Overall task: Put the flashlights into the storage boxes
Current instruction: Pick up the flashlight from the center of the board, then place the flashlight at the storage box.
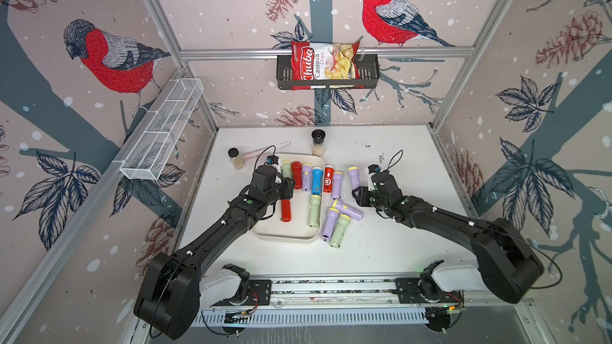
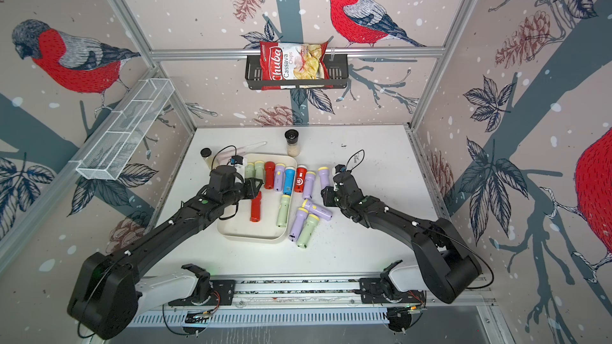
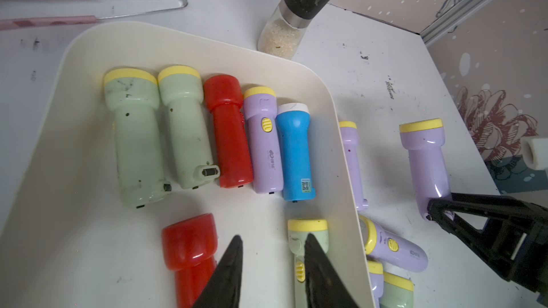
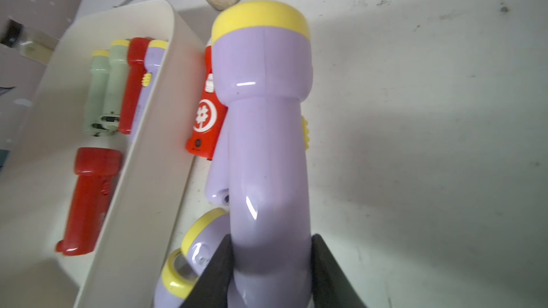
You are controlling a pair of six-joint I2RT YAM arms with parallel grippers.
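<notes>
The right gripper (image 4: 271, 250) is clamped on a lilac flashlight (image 4: 267, 143), which is outside the tray (image 1: 284, 231) and near its right rim. The left gripper (image 3: 272, 247) is over the tray, jaws apart, nothing between them. Five flashlights (image 3: 228, 131) line the tray's far edge and two lie mid-tray. The tray's near end is bare floor. Five more flashlights (image 1: 347, 211) crowd the table along the right rim.
</notes>
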